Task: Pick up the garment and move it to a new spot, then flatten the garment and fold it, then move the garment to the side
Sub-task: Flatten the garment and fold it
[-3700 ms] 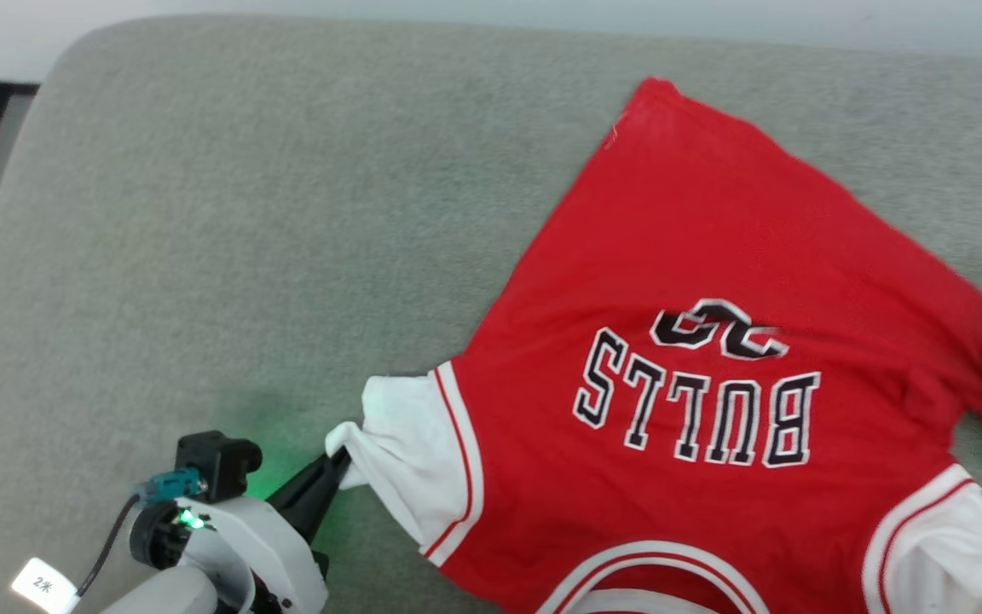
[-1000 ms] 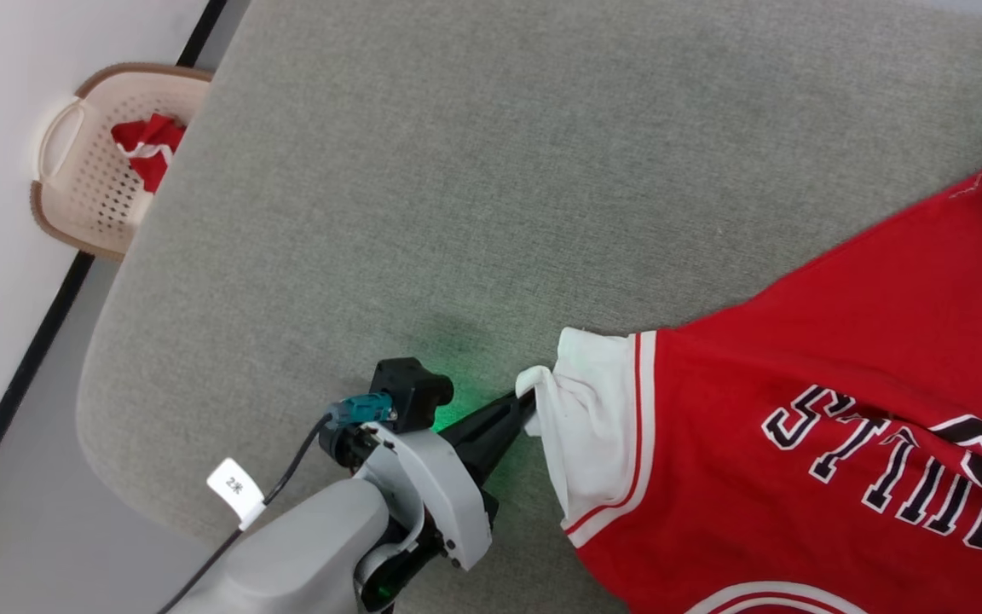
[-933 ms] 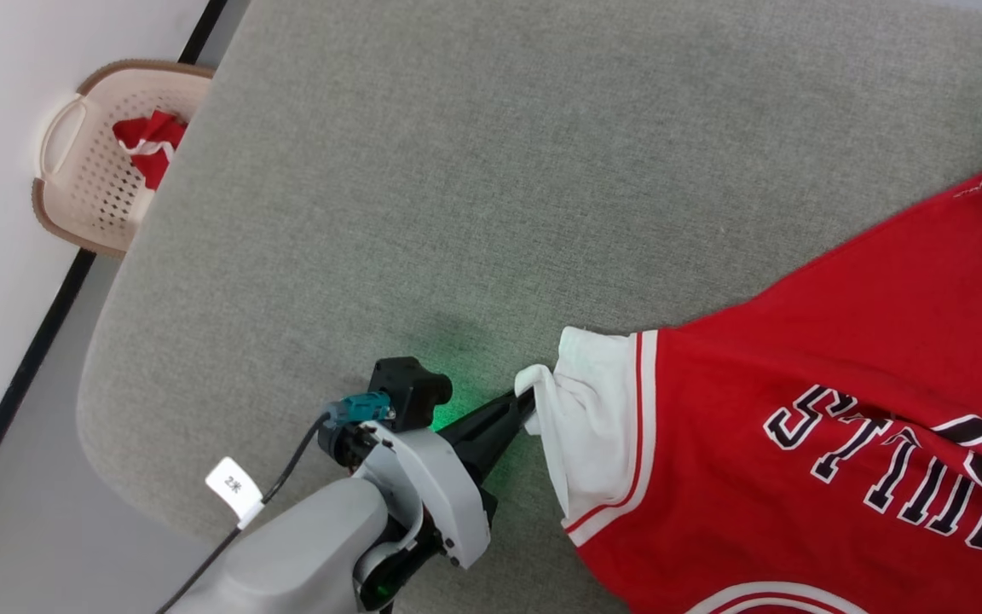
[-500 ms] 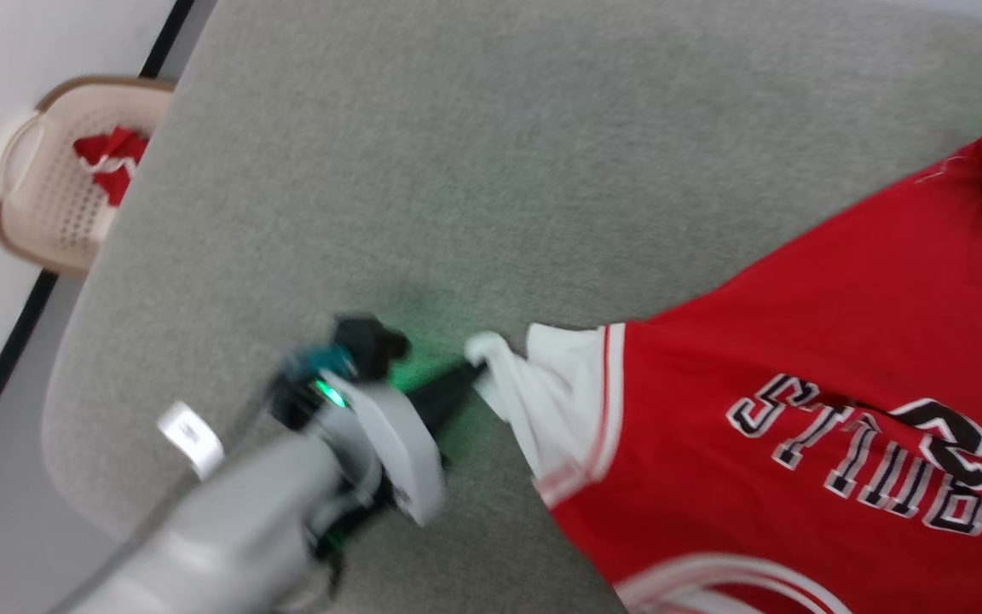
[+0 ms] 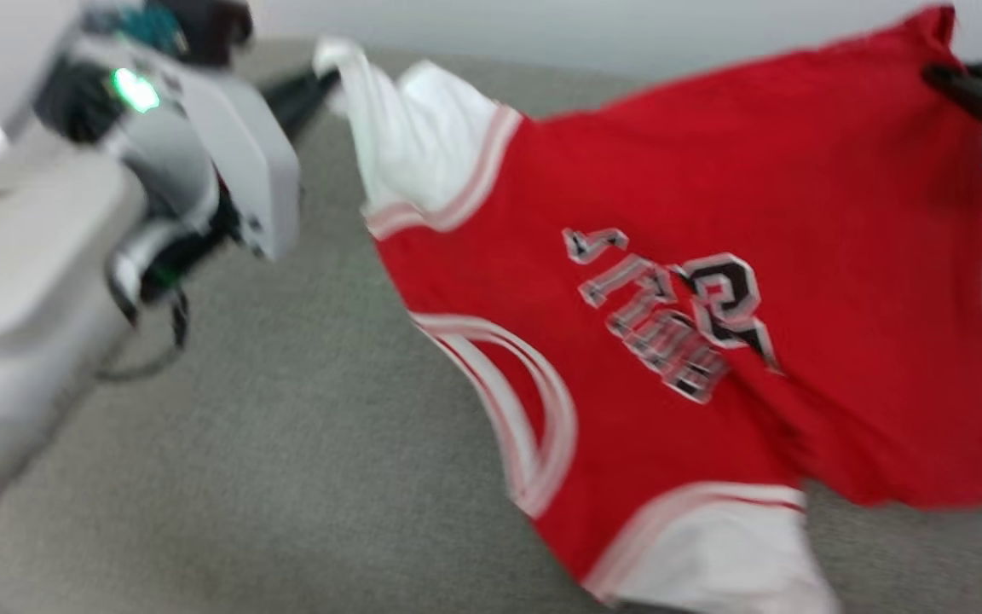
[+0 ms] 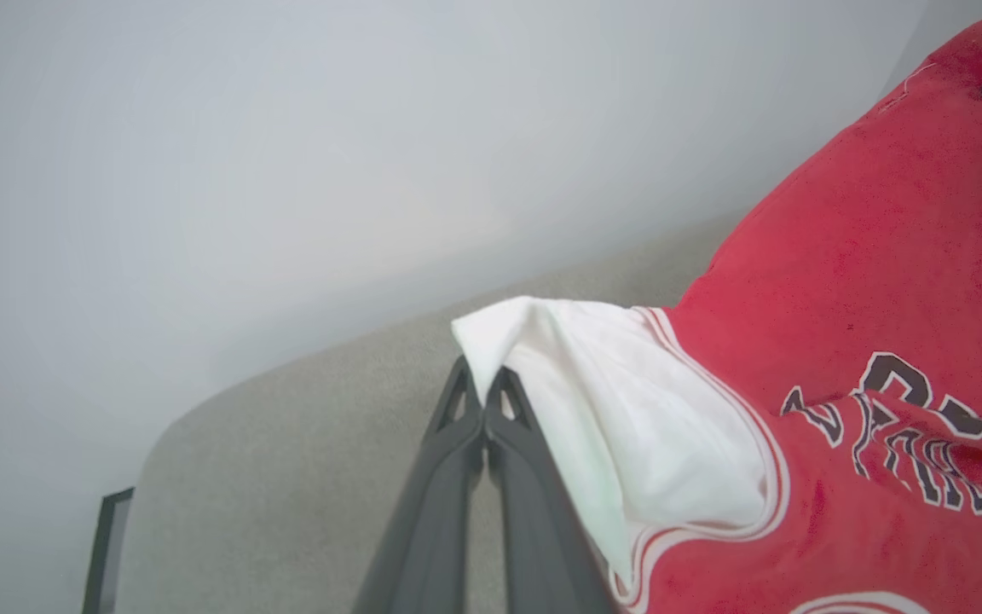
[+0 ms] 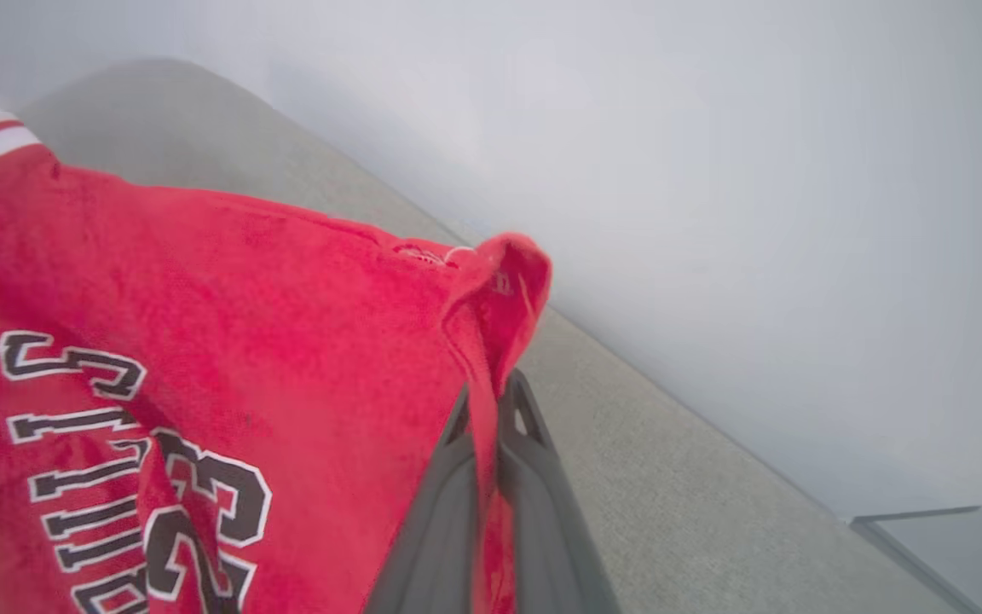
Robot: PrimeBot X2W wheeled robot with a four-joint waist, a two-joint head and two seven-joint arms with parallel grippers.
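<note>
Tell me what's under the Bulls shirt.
Grey upholstered surface lies below the Bulls shirt, visible beside its hanging edges. The patch directly beneath the cloth is covered, so anything there cannot be seen.

Grey worktop [image 5: 244,443] lies open left of centre; the garment [image 5: 713,188], held up between left hand [image 5: 327,79] and right hand [image 5: 938,75], curtains its right half.

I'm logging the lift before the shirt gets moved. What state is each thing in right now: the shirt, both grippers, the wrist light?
garment, raised and spread between both grippers, print showing; whether its low sleeve touches the grey surface I cannot tell.
left gripper, shut on the garment's upper white sleeve.
right gripper, shut on the garment's red hem corner.
left wrist light, lit green.
</note>
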